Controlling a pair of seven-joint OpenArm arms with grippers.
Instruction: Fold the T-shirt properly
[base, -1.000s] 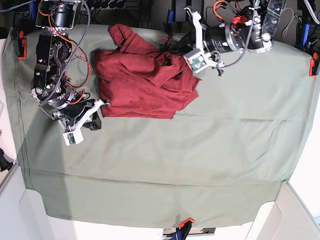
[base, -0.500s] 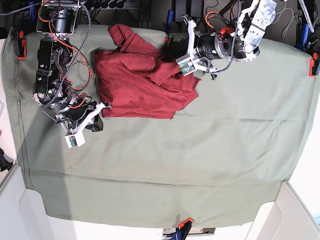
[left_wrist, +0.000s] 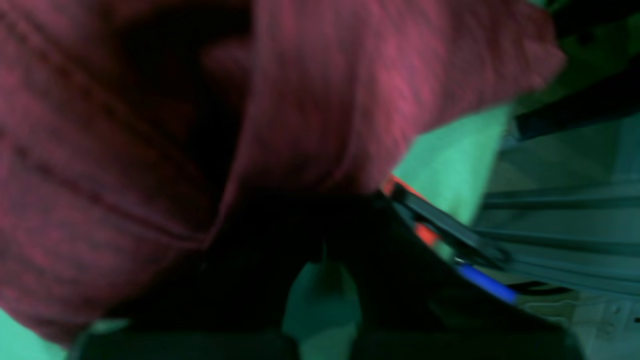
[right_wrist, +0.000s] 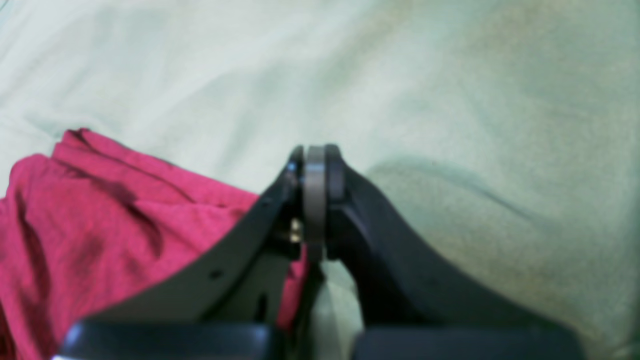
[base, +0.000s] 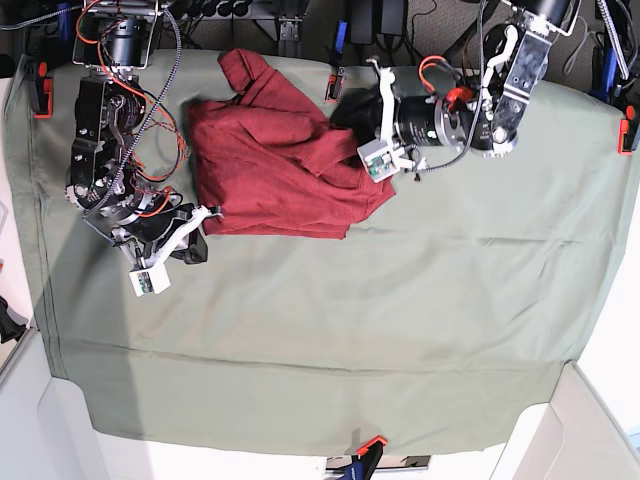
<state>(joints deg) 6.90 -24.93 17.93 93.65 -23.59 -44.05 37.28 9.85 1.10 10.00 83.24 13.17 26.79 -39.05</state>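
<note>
Currently we find one T-shirt (base: 285, 175), dark red, lying bunched and partly doubled over on the far side of the green table cloth (base: 420, 300), between the two claws. Its long axis runs roughly from the left gripper (base: 345, 115) toward the right gripper (base: 195, 240), with one sleeve or corner trailing off past the far edge of the heap.

From the left gripper the shirt lies directly ahead and beneath: the left wrist view is filled with blurred red knit (left_wrist: 150, 125) pressed close against the dark claw body. We read this claw as closed, but the blur and the cloth hide the tips, so we cannot tell whether a fold is pinched between them. In the base view the claw sits at the shirt's right edge, touching or buried in the fabric.

From the right gripper (right_wrist: 315, 200) the shirt (right_wrist: 100, 225) lies to one side and slightly behind the tips; ahead of the tips is bare cloth only. Its jaws stand pressed together on nothing. In the base view it rests just beside the shirt's corner.

We judge the left arm the nearer to the work, being already in the fabric.

Count: one shirt, one table cloth, two arms, two claws.
</note>
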